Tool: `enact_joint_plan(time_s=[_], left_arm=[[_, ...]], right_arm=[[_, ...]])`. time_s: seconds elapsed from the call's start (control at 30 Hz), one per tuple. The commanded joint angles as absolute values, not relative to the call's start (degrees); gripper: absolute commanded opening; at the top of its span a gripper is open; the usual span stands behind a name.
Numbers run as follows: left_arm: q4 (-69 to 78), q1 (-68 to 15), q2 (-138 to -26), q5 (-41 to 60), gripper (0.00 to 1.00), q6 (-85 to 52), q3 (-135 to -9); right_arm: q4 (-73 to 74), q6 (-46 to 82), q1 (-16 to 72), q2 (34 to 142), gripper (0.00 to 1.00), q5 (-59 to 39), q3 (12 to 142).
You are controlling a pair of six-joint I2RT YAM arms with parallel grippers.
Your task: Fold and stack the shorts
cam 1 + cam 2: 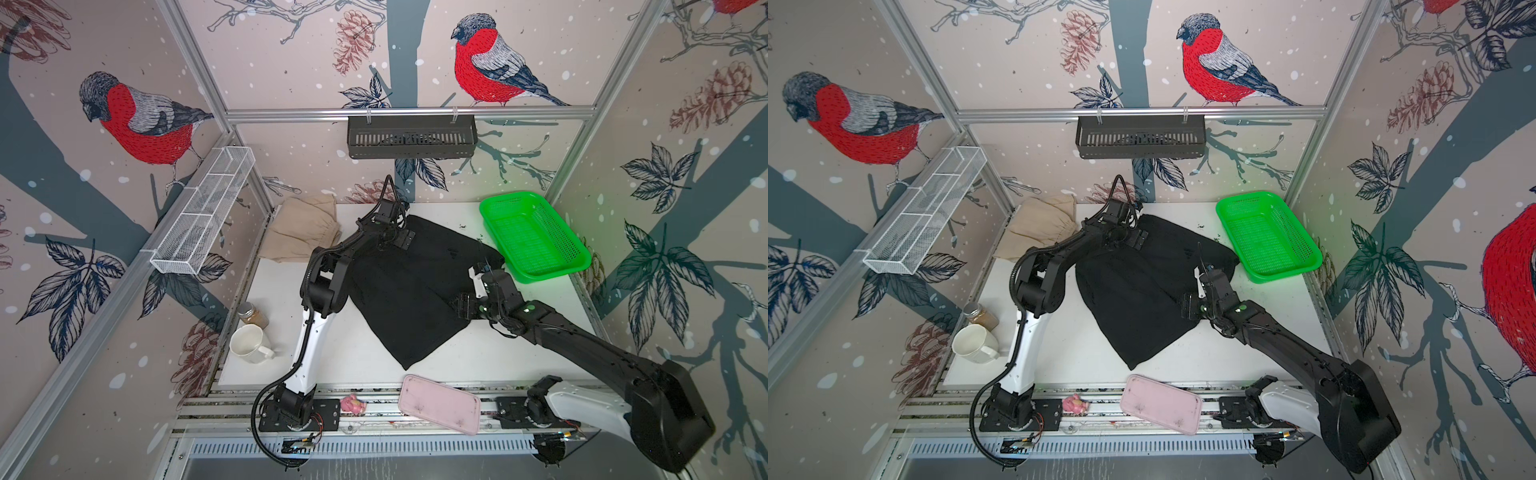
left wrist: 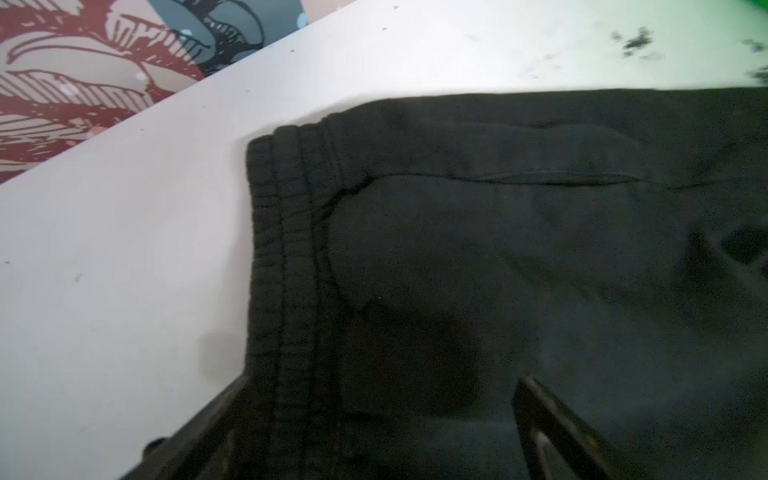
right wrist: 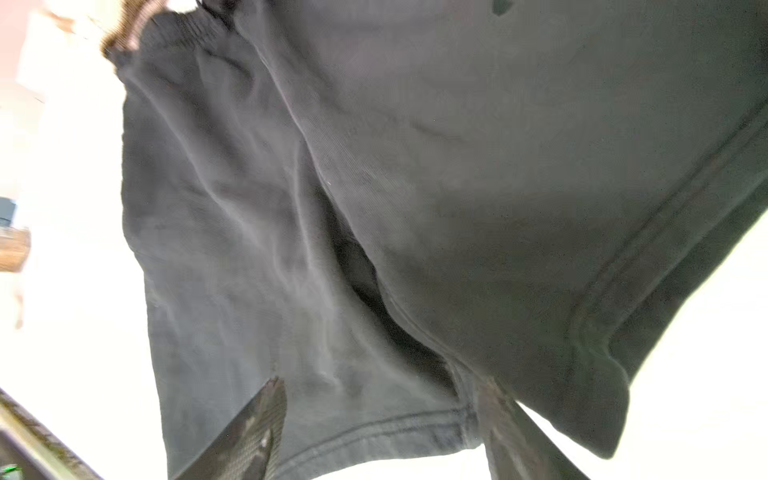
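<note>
My left tool (image 2: 384,378) was spread wide, nothing in it, hanging just over the ribbed waistband of the plain black cloth shorts (image 1: 411,299). One finger (image 2: 548,428) sat above the fabric and the other by the waistband's edge, where cloth met the white tabletop (image 1: 374,353).

My right tool (image 3: 382,382) was open too. Its two dark fingers straddled a stitched leg hem, and the cloth lay slack between them, not pinched.

In both top views those shorts lay spread across the middle of the tabletop, one leg pointing at the front edge and a far corner just beside the green plastic mesh basket (image 1: 536,237).

The beige cloth shorts with the gathered waist (image 1: 301,232) lay folded in the far left corner, well apart from both tools.
</note>
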State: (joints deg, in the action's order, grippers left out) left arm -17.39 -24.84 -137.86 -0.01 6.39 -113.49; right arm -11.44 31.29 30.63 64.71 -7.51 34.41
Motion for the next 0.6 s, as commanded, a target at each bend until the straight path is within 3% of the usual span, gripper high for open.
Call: enact_joint_plan(time_s=[0.0, 0.3, 0.57], left_arm=[[-16.8, -24.7, -140.3, -11.6, 0.97, 7.1, -115.3], [-22.8, -21.6, -148.5, -20.0, 0.97, 2.4, -126.5], [-27.5, -17.2, -145.8, -19.4, 0.97, -3.2, -128.8]], right_arm=[[-9.4, 32.0, 29.3, 64.6, 0.75, -9.0, 33.8], [-7.2, 30.3, 20.0, 67.1, 0.78, -8.6, 33.4], [-8.5, 25.1, 21.2, 76.6, 0.79, -8.7, 41.4]])
